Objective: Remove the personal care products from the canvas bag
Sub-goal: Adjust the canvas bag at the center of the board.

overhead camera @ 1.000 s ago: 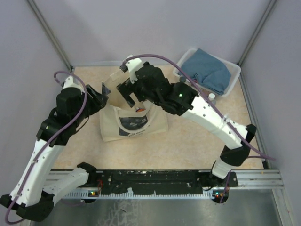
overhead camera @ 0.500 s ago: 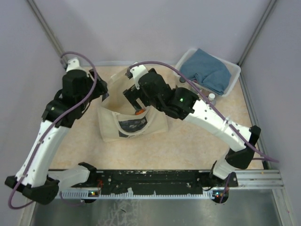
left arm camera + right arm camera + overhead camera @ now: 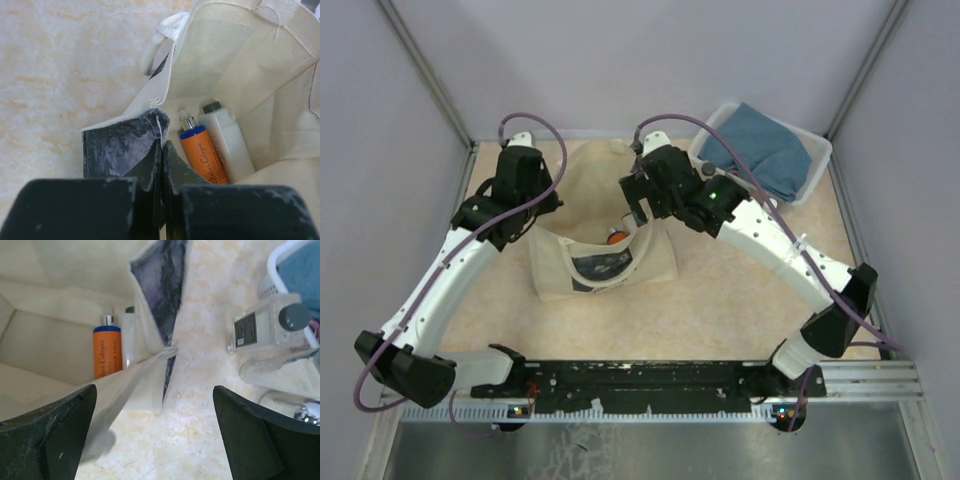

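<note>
The canvas bag (image 3: 605, 265) lies mid-table with its mouth spread open toward the back. My left gripper (image 3: 162, 142) is shut on the bag's left rim (image 3: 150, 102), beside the dark printed panel (image 3: 117, 145). Inside the bag lie a blue-and-orange bottle (image 3: 202, 155) and a pale bottle with a dark cap (image 3: 227, 142), side by side. Both also show in the right wrist view, the orange bottle (image 3: 106, 352) next to the pale bottle (image 3: 129, 340). My right gripper (image 3: 155, 390) hangs open above the bag's right edge (image 3: 150, 365), holding nothing. A clear bottle with a grey cap (image 3: 267, 322) stands outside, by the basket.
A white plastic basket (image 3: 810, 185) holding a folded blue cloth (image 3: 760, 150) sits at the back right corner. Grey walls close in the table on three sides. Bare tabletop (image 3: 720, 300) lies in front of and to the right of the bag.
The left arm swung toward the back and its gripper closed on the bag's left rim. The right gripper shifted down and right to the bag's right edge. The bag's mouth now gapes wider.
</note>
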